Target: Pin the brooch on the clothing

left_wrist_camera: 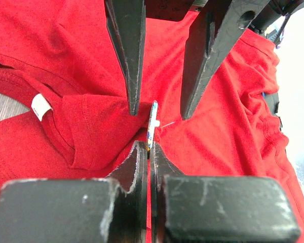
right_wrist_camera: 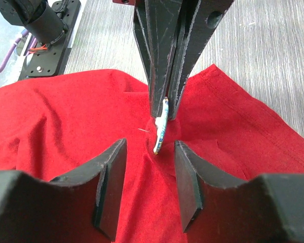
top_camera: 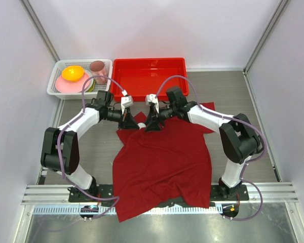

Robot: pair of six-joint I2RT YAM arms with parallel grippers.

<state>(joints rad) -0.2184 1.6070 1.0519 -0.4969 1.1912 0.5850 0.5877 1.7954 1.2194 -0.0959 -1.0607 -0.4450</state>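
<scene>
The clothing, a dark red T-shirt (top_camera: 162, 162), lies spread on the table, its white neck label (left_wrist_camera: 40, 106) showing inside the collar. My left gripper (left_wrist_camera: 150, 147) is shut on the brooch (left_wrist_camera: 152, 126), which stands edge-on against a raised fold of the shirt, a thin pin (right_wrist_camera: 144, 130) sticking out beside it. My right gripper (right_wrist_camera: 150, 144) is open, its fingers (right_wrist_camera: 111, 187) straddling the brooch (right_wrist_camera: 161, 127) without touching it. In the top view both grippers meet tip to tip near the collar, left (top_camera: 127, 119) and right (top_camera: 153, 121), and the brooch shows as a small white spot there.
A bright red plastic tray (top_camera: 149, 76) stands behind the shirt. To its left, a white basket (top_camera: 58, 83) holds a yellow bowl (top_camera: 72, 73), a pink plate and a cup (top_camera: 98, 70). Grey wood-grain table (right_wrist_camera: 273, 50) shows beyond the shirt's edge.
</scene>
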